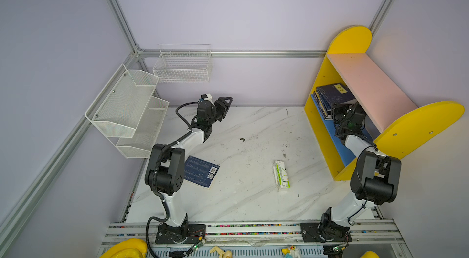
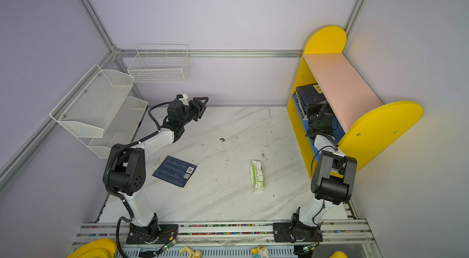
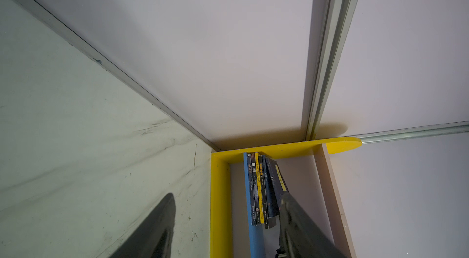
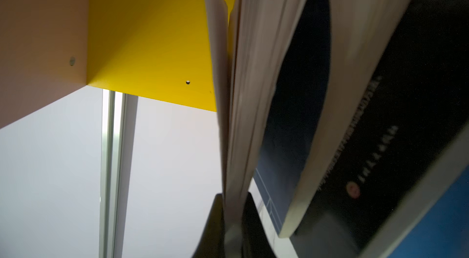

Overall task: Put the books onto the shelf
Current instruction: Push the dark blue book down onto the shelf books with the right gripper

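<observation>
The shelf point(image 1: 368, 84) point(image 2: 340, 81) stands at the right, with yellow end panels, a pink upper board and a blue lower board point(image 4: 444, 218). Several books point(image 1: 332, 97) point(image 2: 308, 95) point(image 3: 258, 188) lean together on the lower board. My right gripper point(image 1: 336, 109) point(image 4: 233, 198) reaches into the shelf and is shut on the page edge of one book point(image 4: 241, 92) beside the others. One navy book with a barcode point(image 1: 200, 171) point(image 2: 175, 171) lies flat on the table by the left arm. My left gripper point(image 1: 227, 103) point(image 2: 203, 103) point(image 3: 227, 201) hangs open and empty above the table's back edge.
A green-and-white carton point(image 1: 281, 175) point(image 2: 258, 175) lies on the marble table right of centre. A white mesh tiered rack point(image 1: 127, 107) and a white wire basket point(image 1: 182, 66) hang on the walls at the back left. The shelf's open side faces the left gripper.
</observation>
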You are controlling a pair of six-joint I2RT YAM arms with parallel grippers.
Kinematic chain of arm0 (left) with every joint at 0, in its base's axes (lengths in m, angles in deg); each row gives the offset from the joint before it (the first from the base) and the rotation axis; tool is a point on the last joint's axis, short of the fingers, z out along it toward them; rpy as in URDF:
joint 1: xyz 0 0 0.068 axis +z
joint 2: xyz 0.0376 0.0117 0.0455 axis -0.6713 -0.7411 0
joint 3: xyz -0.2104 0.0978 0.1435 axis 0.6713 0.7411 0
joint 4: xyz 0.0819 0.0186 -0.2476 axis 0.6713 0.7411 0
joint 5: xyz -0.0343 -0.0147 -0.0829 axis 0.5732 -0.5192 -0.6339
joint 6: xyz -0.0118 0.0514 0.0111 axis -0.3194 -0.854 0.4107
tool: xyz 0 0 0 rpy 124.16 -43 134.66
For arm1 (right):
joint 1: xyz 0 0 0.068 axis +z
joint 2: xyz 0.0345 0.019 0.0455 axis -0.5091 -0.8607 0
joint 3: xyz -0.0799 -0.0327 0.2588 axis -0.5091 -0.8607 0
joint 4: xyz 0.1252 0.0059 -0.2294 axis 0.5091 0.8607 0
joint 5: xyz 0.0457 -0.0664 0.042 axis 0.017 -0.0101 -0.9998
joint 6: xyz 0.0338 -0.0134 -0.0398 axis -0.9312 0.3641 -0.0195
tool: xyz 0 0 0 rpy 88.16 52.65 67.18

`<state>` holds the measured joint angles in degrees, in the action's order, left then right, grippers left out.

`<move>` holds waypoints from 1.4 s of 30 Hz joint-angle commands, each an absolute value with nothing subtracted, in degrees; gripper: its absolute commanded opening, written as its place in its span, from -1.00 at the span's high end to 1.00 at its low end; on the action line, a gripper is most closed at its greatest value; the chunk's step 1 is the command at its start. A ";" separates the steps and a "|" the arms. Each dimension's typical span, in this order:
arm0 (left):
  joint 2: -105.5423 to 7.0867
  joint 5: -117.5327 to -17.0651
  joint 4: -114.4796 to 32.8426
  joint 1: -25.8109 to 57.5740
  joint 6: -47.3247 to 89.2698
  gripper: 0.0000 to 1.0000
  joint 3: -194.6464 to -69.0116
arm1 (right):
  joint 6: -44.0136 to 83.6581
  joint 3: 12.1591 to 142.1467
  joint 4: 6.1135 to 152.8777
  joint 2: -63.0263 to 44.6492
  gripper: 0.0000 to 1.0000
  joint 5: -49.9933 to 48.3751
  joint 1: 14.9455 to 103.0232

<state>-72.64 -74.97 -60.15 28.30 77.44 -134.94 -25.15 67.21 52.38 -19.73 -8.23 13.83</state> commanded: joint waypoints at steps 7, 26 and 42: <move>-67.32 -72.33 -63.34 28.56 77.75 -0.30 -131.03 | -25.28 69.73 45.55 -21.27 1.00 -8.25 13.07; -66.62 -71.89 -63.24 28.59 78.35 -0.30 -129.07 | -25.76 69.33 44.73 -21.87 1.00 -9.30 14.52; -67.78 -73.13 -63.38 28.55 78.72 -0.31 -129.59 | -25.20 67.76 45.11 -21.06 1.00 -9.09 15.22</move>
